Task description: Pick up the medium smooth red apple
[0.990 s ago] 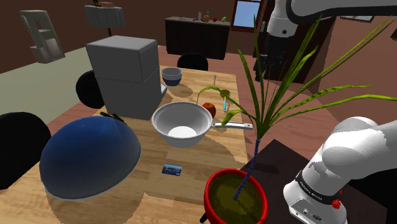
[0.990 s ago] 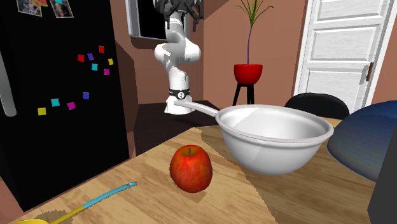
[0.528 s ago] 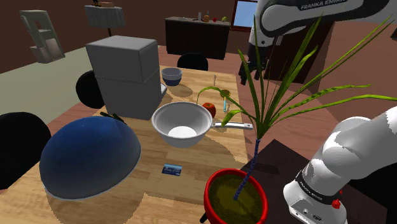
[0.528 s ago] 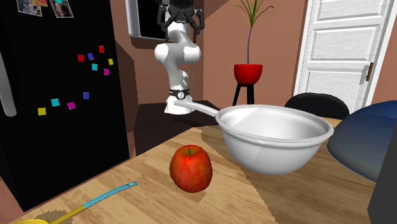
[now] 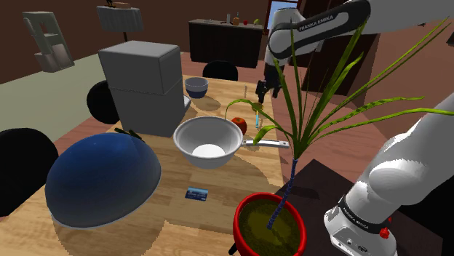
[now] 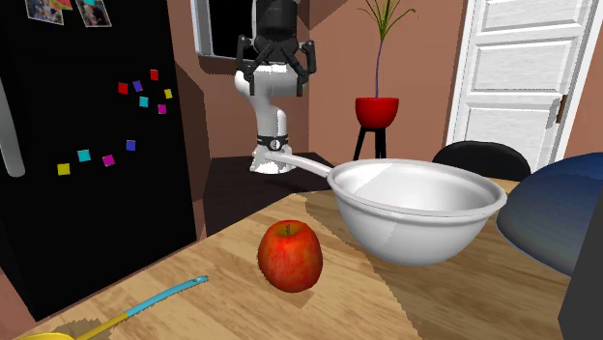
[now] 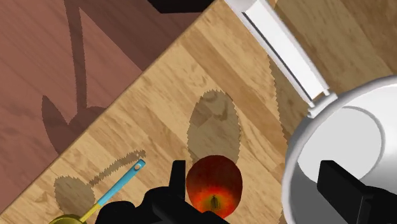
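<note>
Light wooden surface [image 5: 218, 182], contents taken left to right as the shoulder view has them.

1. Large glossy dark-blue dome [image 5: 102, 178], at the near left corner.
2. Grey box-shaped appliance in two tiers [image 5: 142, 84], behind the dome.
3. Small blue card [image 5: 196, 193], lying flat towards the near edge.
4. Small grey-blue bowl [image 5: 196, 86], at the far end, just beside the appliance.
5. White round pan with a long flat handle [image 5: 208, 142], mid-surface, the handle pointing to that view's right.
6. Smooth red apple with a yellowish blush [image 5: 239, 125], upright on the surface just beside the pan's rim, on that view's right, near where the handle joins. In the second exterior view the apple [image 6: 290, 255] stands left of the pan [image 6: 420, 208].
7. Yellow spoon with a light-blue handle [image 5: 256, 106], lying beyond the apple.
8. All-black two-finger pincer [image 5: 266, 91] on the white arm, hanging above the spoon and apple, well apart from both. Its fingers [image 7: 177, 181] are spread wide and grip nothing. In the wrist view the apple [image 7: 215, 184] sits below, between them, close by one finger.
9. Red round pot holding a long-leaved green plant [image 5: 269, 222], at the near right.
</note>
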Available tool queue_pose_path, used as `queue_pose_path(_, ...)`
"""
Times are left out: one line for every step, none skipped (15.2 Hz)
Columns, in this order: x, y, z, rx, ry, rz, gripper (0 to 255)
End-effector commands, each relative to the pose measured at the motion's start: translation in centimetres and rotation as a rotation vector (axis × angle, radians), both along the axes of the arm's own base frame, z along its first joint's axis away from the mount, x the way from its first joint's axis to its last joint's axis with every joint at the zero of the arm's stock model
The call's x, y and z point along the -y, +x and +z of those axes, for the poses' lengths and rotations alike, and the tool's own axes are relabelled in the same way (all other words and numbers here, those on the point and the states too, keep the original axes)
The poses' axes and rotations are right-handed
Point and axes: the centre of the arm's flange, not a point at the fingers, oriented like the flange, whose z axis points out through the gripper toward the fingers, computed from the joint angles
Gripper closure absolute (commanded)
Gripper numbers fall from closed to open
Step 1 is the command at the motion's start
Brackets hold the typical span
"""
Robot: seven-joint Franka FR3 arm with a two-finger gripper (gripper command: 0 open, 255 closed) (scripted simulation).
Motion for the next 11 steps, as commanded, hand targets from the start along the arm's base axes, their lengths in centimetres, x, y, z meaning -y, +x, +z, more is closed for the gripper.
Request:
queue_pose_path(0.4,2.1,-1.8,-0.003,0.004,0.010,0)
queue_pose_path(0.5,3.1,-2.6,-0.005,0.006,0.015,0)
queue_pose_path(0.7,4.2,-3.4,-0.007,0.008,0.020,0)
queue_pose_path(0.8,5.2,-4.3,-0.009,0.010,0.025,0)
queue_pose_path(0.9,6.3,-5.1,-0.011,0.012,0.030,0)
queue_pose_path(1.1,7.3,-5.9,-0.013,0.015,0.036,0)
queue_pose_path(1.2,8.4,-6.7,-0.014,0.017,0.041,0)
queue_pose_path(1.3,9.4,-7.6,-0.016,0.019,0.046,0)
queue_pose_path(1.4,10.5,-8.4,-0.018,0.021,0.051,0)
queue_pose_path(1.5,11.5,-9.2,-0.020,0.023,0.056,0)
queue_pose_path(1.5,12.6,-10.1,-0.022,0.025,0.061,0)
